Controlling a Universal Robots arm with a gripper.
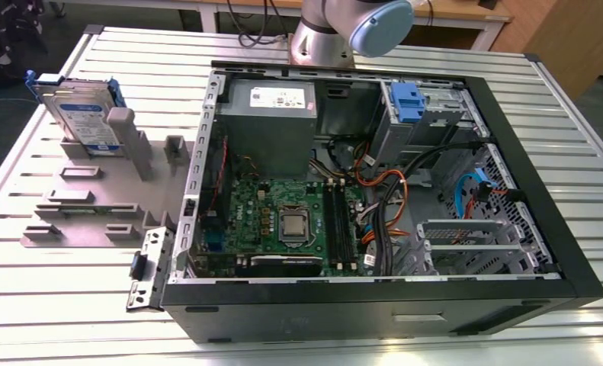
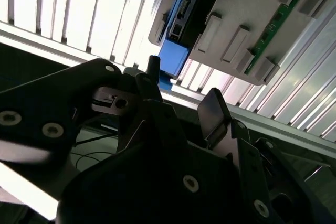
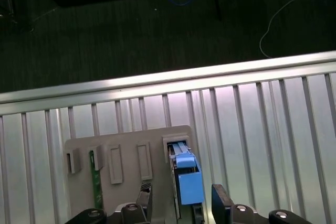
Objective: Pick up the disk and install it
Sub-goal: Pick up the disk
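Here, the disk (image 1: 78, 114) stands upright in a slot at a corner of the grey holder (image 1: 88, 210) on the slatted bench (image 1: 36, 305), its label facing out and its blue carrier framing it. The open case (image 1: 545, 191) lies just beside the holder, on the exterior view's right, its board and cables exposed. In the first wrist view the jaws are spread over the holder, one fingertip (image 3: 219, 195) on either side of the disk's blue end; whether they touch it cannot be told.
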